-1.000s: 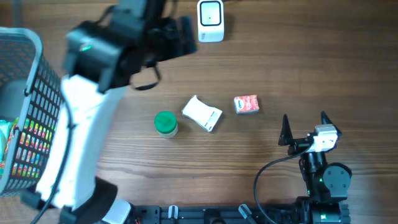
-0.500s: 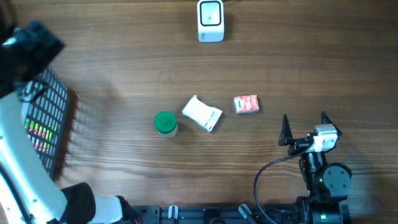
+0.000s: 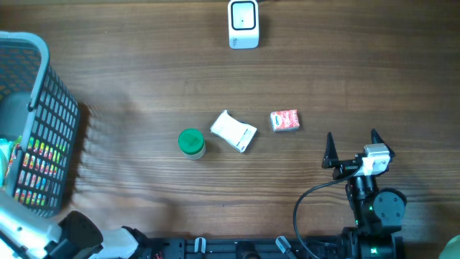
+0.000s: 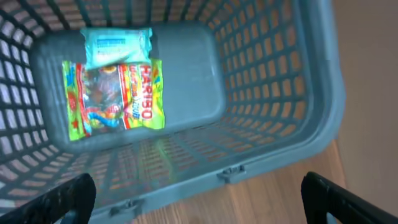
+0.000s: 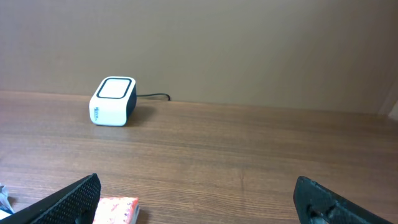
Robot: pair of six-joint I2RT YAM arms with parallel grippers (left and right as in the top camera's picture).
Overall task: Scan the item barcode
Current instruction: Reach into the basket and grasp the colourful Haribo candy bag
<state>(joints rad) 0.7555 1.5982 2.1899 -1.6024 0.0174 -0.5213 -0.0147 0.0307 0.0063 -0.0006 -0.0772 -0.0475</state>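
I see both end effectors spread wide, holding nothing: the left [image 4: 199, 198] above the basket [image 4: 317, 81] at the table's [image 3: 144, 79] left edge, the right [image 3: 352, 147] near the right edge. The white packet [image 3: 233, 132] lies mid-table, its long axis running diagonally from far-left to near-right. The scanner [image 3: 244, 24] sits at the far edge.

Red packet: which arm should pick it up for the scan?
Right: the right gripper is open beside the red packet, facing the scanner; the left gripper is over the basket, far off.
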